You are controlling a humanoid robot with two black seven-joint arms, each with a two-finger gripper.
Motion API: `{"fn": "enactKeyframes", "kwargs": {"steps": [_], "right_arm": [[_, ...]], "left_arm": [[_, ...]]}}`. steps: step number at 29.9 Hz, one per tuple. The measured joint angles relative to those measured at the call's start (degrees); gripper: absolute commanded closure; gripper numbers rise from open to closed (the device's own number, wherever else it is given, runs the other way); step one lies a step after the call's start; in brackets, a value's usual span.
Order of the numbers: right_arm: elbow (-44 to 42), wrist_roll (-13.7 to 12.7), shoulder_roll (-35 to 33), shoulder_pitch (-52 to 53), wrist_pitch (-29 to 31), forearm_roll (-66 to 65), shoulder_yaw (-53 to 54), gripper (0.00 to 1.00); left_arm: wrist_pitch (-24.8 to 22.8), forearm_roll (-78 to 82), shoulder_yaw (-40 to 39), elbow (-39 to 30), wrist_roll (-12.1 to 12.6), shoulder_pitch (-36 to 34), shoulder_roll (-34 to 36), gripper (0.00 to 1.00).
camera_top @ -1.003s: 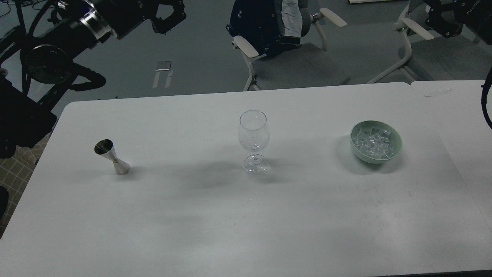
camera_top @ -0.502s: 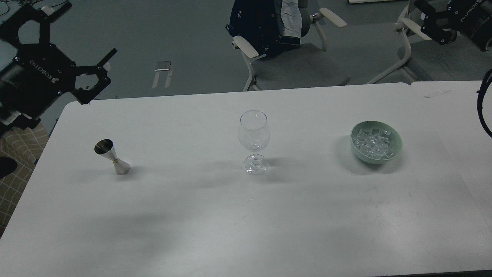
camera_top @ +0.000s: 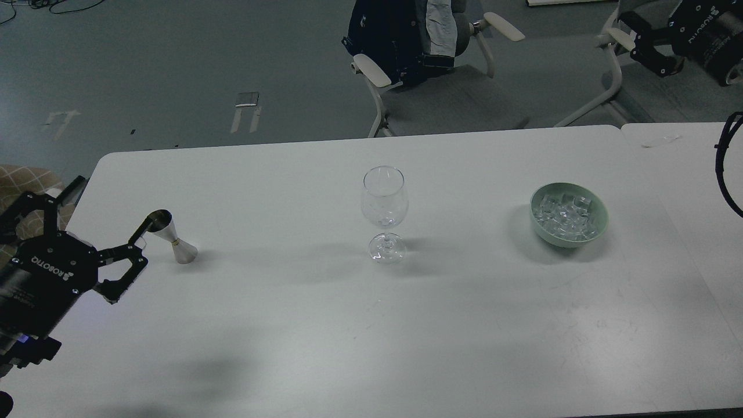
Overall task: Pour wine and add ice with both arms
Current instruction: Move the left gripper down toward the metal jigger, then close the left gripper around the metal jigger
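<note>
A clear wine glass [camera_top: 384,212] stands upright at the table's middle; I see no liquid in it. A small steel jigger [camera_top: 170,237] stands at the left; the wine is not visible, as its contents are hidden. A green bowl [camera_top: 601,223] at the right holds several clear ice cubes [camera_top: 564,216]. My left gripper [camera_top: 110,208] is open at the table's left edge, and one fingertip [camera_top: 141,232] is just left of the jigger's rim. My right gripper [camera_top: 638,42] is open, high at the far right, well behind the bowl.
The white table [camera_top: 371,325] has a second table [camera_top: 696,174] butted against its right side. Two chairs [camera_top: 441,87] stand behind it, one draped with a dark jacket. A black cable [camera_top: 725,168] hangs at the right edge.
My left arm has swung down from the upper left to the table's left edge, beside the jigger. My right gripper has shifted slightly at the top right. Glass, jigger and bowl have not moved.
</note>
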Motion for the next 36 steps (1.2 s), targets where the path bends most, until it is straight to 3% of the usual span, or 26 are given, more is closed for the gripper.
{"fn": "enactKeyframes", "kwargs": {"steps": [7, 12, 21, 36], "right_arm": [[0.0, 0.0, -0.1, -0.1, -0.5, 0.0, -0.3, 0.00], [0.0, -0.1, -0.3, -0.3, -1.0, -0.1, -0.4, 0.00], [0.0, -0.2, -1.4, -0.4, -1.2, -0.1, -0.4, 0.00], [0.0, -0.3, -1.5, -0.8, -1.2, -0.1, -0.4, 0.00]], "left_arm": [[2.2, 4.9, 2.8, 5.1, 0.8, -1.4, -8.1, 0.06], [2.2, 8.1, 5.9, 13.2, 1.0, -7.6, -13.9, 0.06], [2.2, 8.8, 5.4, 24.1, 0.6, -13.7, -18.6, 0.05], [2.2, 8.1, -1.3, 27.3, 0.4, -14.7, -19.7, 0.05]]}}
